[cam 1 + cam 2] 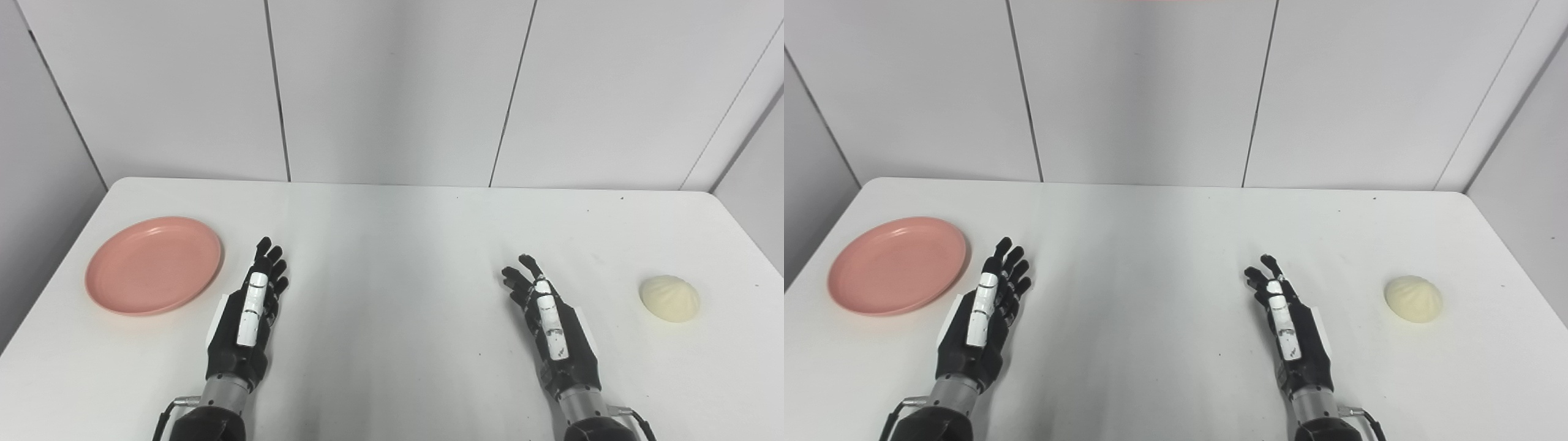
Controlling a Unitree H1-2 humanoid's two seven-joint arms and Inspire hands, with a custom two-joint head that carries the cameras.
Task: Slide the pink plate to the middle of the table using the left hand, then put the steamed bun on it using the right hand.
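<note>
A round pink plate (153, 264) lies flat at the left side of the white table (392, 245). Just to its right, my left hand (248, 315) rests low over the table, open, fingers stretched forward, holding nothing and apart from the plate's rim. A pale cream steamed bun (670, 297) sits near the table's right edge. My right hand (548, 324) is open too, fingers pointing forward, a good gap to the left of the bun.
Grey wall panels (392, 92) stand behind the table's far edge. Bare white tabletop stretches between my two hands. Nothing else stands on the table.
</note>
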